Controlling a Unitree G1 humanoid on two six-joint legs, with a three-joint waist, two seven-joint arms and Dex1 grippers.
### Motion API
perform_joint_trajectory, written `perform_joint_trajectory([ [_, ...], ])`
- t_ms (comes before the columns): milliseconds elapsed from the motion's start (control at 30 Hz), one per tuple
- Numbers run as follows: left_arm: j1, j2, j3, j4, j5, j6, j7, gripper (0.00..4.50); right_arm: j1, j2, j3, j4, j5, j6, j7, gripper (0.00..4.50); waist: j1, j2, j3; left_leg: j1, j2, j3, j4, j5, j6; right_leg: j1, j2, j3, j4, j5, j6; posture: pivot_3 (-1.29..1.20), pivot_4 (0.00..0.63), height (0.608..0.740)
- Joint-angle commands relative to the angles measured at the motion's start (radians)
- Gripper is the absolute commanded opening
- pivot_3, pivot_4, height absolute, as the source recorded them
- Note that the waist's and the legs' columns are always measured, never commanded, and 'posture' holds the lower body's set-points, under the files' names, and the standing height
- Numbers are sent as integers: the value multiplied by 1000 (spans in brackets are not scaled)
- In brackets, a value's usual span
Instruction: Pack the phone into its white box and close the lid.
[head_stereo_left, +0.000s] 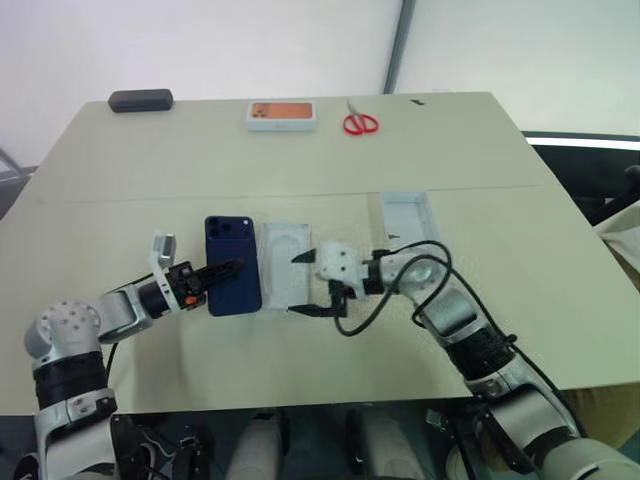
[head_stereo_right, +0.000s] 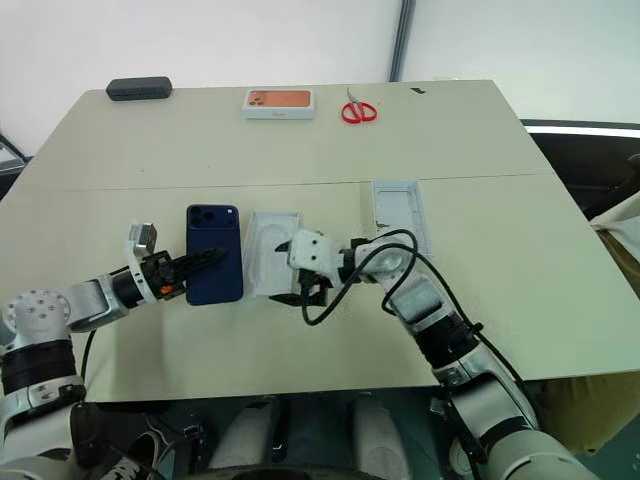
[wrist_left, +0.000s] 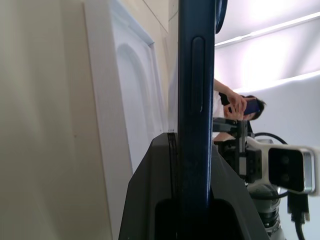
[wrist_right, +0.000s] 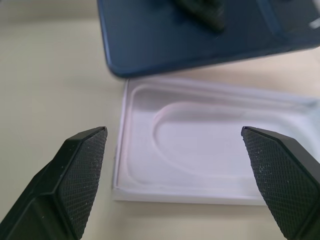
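Navy phone (head_stereo_left: 233, 265), pinched flat in the left gripper (head_stereo_left: 228, 268) near the tabletop's middle beside the white box, could slip from that thin-edge hold, while the wide-open right gripper (head_stereo_left: 311, 285) hovers empty and the box (head_stereo_left: 412, 220) waits open.

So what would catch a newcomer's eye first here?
The dark blue phone at mid-table, pinched by the left end effector. Right beside it lies the open white box, with the right end effector gaping wide over it. Red scissors sit at the far edge.
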Motion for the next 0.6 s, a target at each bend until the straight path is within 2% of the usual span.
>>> perform_joint_trajectory([
  [33,-55,22,-25,9,-3,-30,-40,0,13,-22,-83,-16,65,-24,10,4490,1,0,0,0,0,0,0,0,0,0,0,0,0,0,0,0,150,740],
  [167,-142,-8,-80,92,30,-46,-34,0,55,-35,-184,-67,178,29,13,4490,0,0,0,0,0,0,0,0,0,0,0,0,0,0,0,0,150,740],
  [300,-154,-33,-154,130,71,-63,-53,0,99,-71,-168,-76,144,-3,16,4490,-2,0,0,0,0,1,0,0,0,0,0,0,0,0,0,0,150,740],
  [467,-182,-59,-202,177,112,-106,-75,0,89,-45,-170,-93,157,23,-18,4490,-6,0,0,0,0,1,0,0,0,-1,2,1,1,0,0,0,150,740],
  [600,-225,-50,-207,221,128,-108,-95,1802,88,-35,-158,-94,145,16,-32,4500,-3,0,0,0,0,1,0,1,-2,-1,5,1,3,0,-1,0,150,740],
])
